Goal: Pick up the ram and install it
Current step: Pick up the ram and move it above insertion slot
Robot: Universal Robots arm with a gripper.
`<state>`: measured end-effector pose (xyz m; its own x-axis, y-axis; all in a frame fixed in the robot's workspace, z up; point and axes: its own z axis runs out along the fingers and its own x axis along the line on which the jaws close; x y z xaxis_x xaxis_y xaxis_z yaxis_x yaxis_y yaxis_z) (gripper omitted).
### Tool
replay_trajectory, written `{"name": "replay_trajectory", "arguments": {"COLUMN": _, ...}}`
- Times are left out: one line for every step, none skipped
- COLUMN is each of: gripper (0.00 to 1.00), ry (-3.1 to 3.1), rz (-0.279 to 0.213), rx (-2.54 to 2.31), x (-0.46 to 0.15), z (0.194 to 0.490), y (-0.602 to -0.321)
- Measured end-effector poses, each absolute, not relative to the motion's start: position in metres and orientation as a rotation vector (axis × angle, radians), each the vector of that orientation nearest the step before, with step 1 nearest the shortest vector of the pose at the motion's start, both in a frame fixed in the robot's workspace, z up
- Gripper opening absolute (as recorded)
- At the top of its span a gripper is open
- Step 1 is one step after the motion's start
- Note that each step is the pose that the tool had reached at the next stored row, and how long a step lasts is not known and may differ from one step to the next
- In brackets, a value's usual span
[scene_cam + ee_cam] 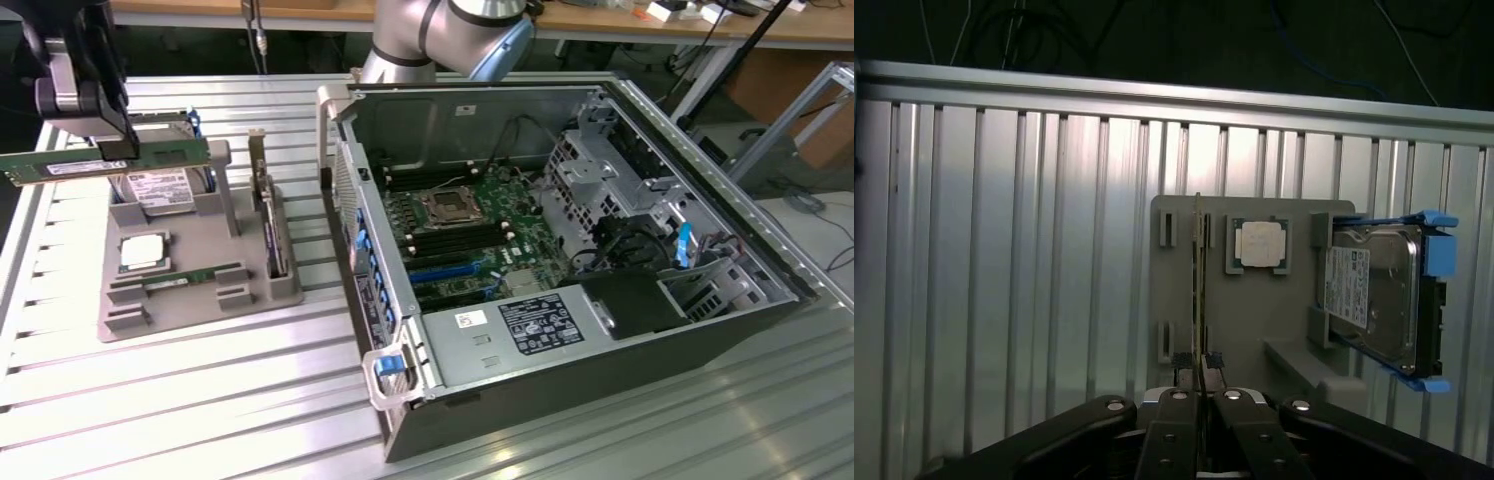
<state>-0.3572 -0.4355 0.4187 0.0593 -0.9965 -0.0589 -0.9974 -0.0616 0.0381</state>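
The ram [160, 155], a long thin green stick with a white label, hangs level in the air above the grey holder [200, 310] at the exterior view's left. My gripper [118, 148] is shut on it near its middle. In the wrist view the ram [1199, 290] shows edge-on, running straight out from between the black fingers [1176, 400], with the gripper [1199, 385] shut on it. The open computer case [694, 330] lies to the exterior view's right, its motherboard [467, 240] exposed.
On the grey holder [1254, 330] lie a square silver processor [143, 252] [1261, 243], a hard drive [1374, 300] in blue rails, another green stick [200, 274], and an upright card with a metal bracket [274, 235]. The ribbed metal table [200, 420] surrounds them.
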Motion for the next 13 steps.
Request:
{"name": "replay_trajectory", "arguments": {"gripper": 0.12, "ry": 2.143, "rz": 0.108, "rx": -2.277, "x": -0.356, "z": 0.419, "y": -0.436}}
{"name": "replay_trajectory", "arguments": {"gripper": 0.12, "ry": 2.143, "rz": 0.108, "rx": -2.277, "x": -0.354, "z": 0.419, "y": -0.436}}
{"name": "replay_trajectory", "arguments": {"gripper": 0.12, "ry": 2.143, "rz": 0.108, "rx": -2.277, "x": -0.350, "z": 0.419, "y": -0.436}}
{"name": "replay_trajectory", "arguments": {"gripper": 0.12, "ry": 2.143, "rz": 0.108, "rx": -2.277, "x": -0.347, "z": 0.419, "y": -0.436}}
{"name": "replay_trajectory", "arguments": {"gripper": 0.12, "ry": 2.143, "rz": 0.108, "rx": -2.277, "x": -0.345, "z": 0.419, "y": -0.436}}
{"name": "replay_trajectory", "arguments": {"gripper": 0.12, "ry": 2.143, "rz": 0.108, "rx": -2.277, "x": -0.342, "z": 0.419, "y": -0.436}}
{"name": "replay_trajectory", "arguments": {"gripper": 0.12, "ry": 2.143, "rz": 0.108, "rx": -2.277, "x": -0.340, "z": 0.419, "y": -0.436}}
{"name": "replay_trajectory", "arguments": {"gripper": 0.12, "ry": 2.143, "rz": 0.108, "rx": -2.277, "x": -0.338, "z": 0.419, "y": -0.436}}
{"name": "replay_trajectory", "arguments": {"gripper": 0.12, "ry": 2.143, "rz": 0.108, "rx": -2.277, "x": -0.336, "z": 0.419, "y": -0.436}}
{"name": "replay_trajectory", "arguments": {"gripper": 0.12, "ry": 2.143, "rz": 0.108, "rx": -2.277, "x": -0.334, "z": 0.419, "y": -0.436}}
{"name": "replay_trajectory", "arguments": {"gripper": 0.12, "ry": 2.143, "rz": 0.108, "rx": -2.277, "x": -0.332, "z": 0.419, "y": -0.436}}
{"name": "replay_trajectory", "arguments": {"gripper": 0.12, "ry": 2.143, "rz": 0.108, "rx": -2.277, "x": -0.329, "z": 0.419, "y": -0.436}}
{"name": "replay_trajectory", "arguments": {"gripper": 0.12, "ry": 2.143, "rz": 0.108, "rx": -2.277, "x": -0.328, "z": 0.419, "y": -0.436}}
